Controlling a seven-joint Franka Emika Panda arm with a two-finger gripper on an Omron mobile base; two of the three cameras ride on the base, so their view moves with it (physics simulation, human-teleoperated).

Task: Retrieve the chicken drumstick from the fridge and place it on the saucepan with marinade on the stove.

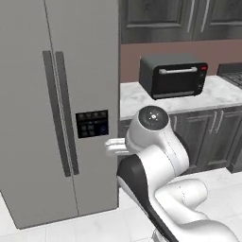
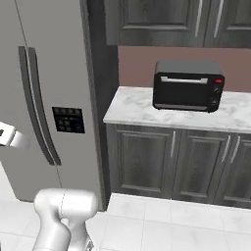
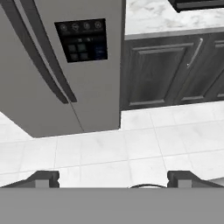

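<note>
The fridge (image 1: 90, 61) stands tall and light grey with both doors closed, its long dark handles (image 1: 60, 113) running down the middle. From the right side, the fridge (image 2: 59, 59) fills the left of the picture. In the hand view, my gripper (image 3: 113, 178) is open and empty, looking down at the fridge (image 3: 94, 87) door with its dark control panel (image 3: 83, 40) and the white floor in front of it. The chicken drumstick is hidden. The saucepan is out of view. A dark corner of the stove (image 1: 233, 75) shows at the far right.
A black toaster oven (image 1: 173, 75) sits on the marble counter (image 1: 134, 99) right of the fridge, above dark base cabinets (image 2: 162, 162). Dark wall cabinets (image 2: 171, 19) hang overhead. White tiled floor (image 3: 131, 148) lies before the fridge.
</note>
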